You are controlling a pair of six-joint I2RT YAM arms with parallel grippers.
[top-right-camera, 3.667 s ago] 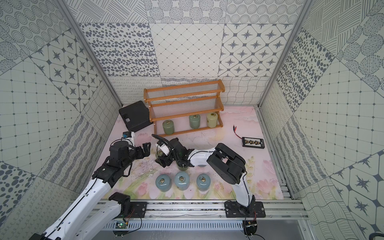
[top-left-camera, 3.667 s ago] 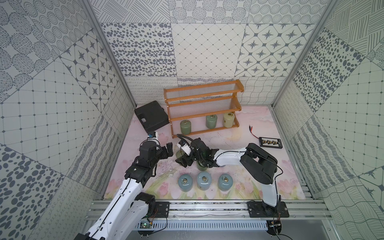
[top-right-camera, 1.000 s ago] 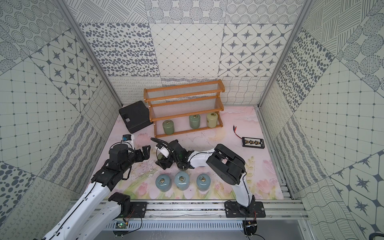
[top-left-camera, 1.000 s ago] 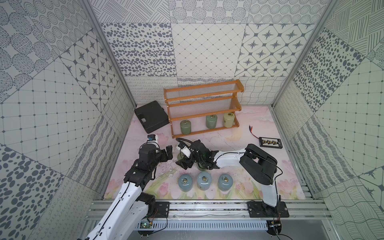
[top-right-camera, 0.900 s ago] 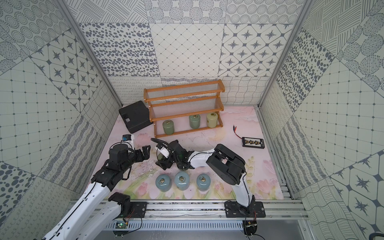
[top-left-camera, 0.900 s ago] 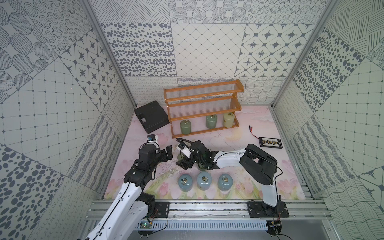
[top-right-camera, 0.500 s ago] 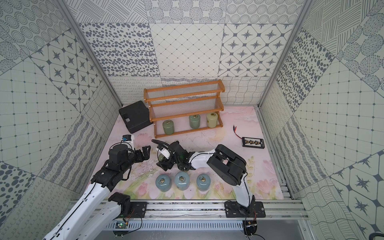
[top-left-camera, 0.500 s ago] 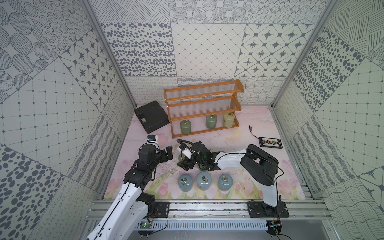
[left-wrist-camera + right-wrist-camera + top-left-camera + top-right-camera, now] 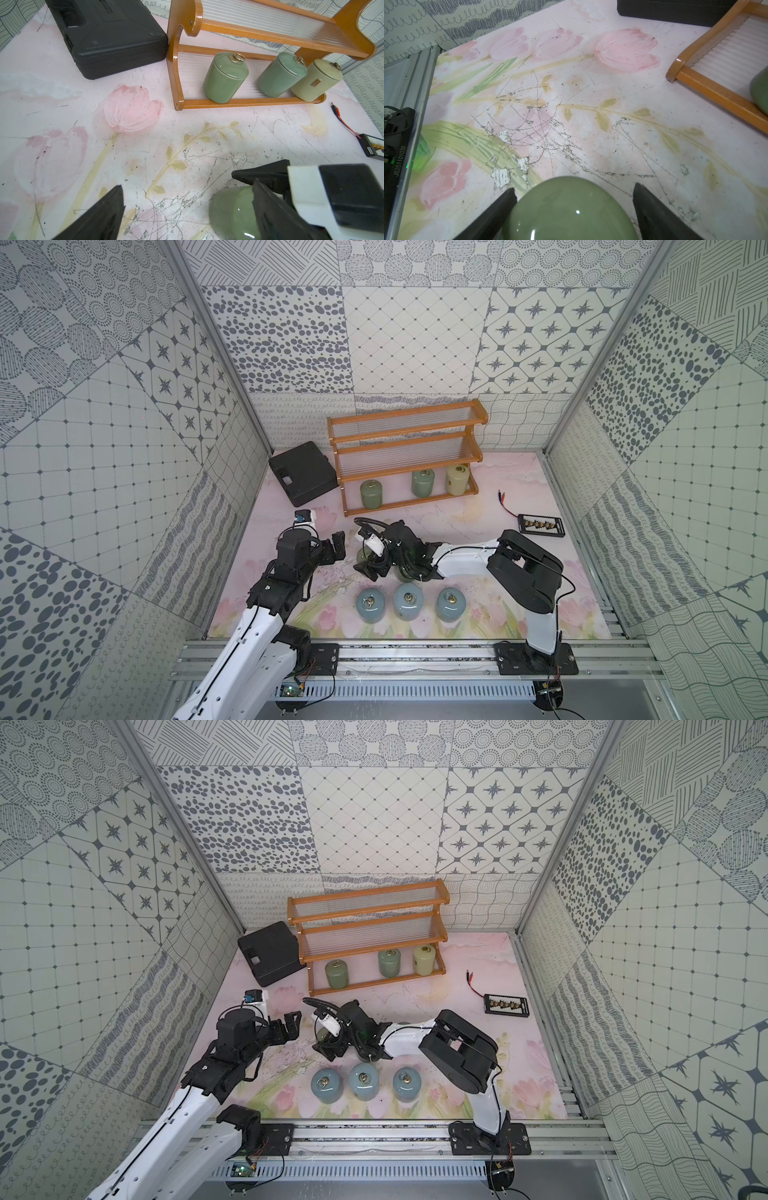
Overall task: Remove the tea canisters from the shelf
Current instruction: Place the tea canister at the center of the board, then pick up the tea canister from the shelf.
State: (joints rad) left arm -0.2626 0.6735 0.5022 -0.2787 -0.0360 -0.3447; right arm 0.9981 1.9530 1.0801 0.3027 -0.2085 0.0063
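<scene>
The shelf [image 9: 409, 502] stands at the back with two sage green tea canisters [image 9: 371, 494] [image 9: 422, 483] and a pale yellow one [image 9: 457, 480] on its bottom tier; the upper tiers are bare. Another green canister [image 9: 571, 209] stands on the mat between the fingers of my right gripper [image 9: 574, 195]. Those jaws are open, with a gap showing on one side. In both top views this gripper [image 9: 365, 559] reaches left across the mat. My left gripper [image 9: 336, 549] hangs open just left of it, holding nothing. Three light blue canisters [image 9: 409, 601] stand in a row near the front.
A flat black case [image 9: 301, 477] lies left of the shelf. A small black board with a red lead [image 9: 540, 524] sits at the right. The right arm's elbow [image 9: 523, 572] rises over the mat's right half. Patterned walls close in three sides.
My right gripper's jaws have spread apart around the green canister, which now rests on the mat. The left arm has hardly moved.
</scene>
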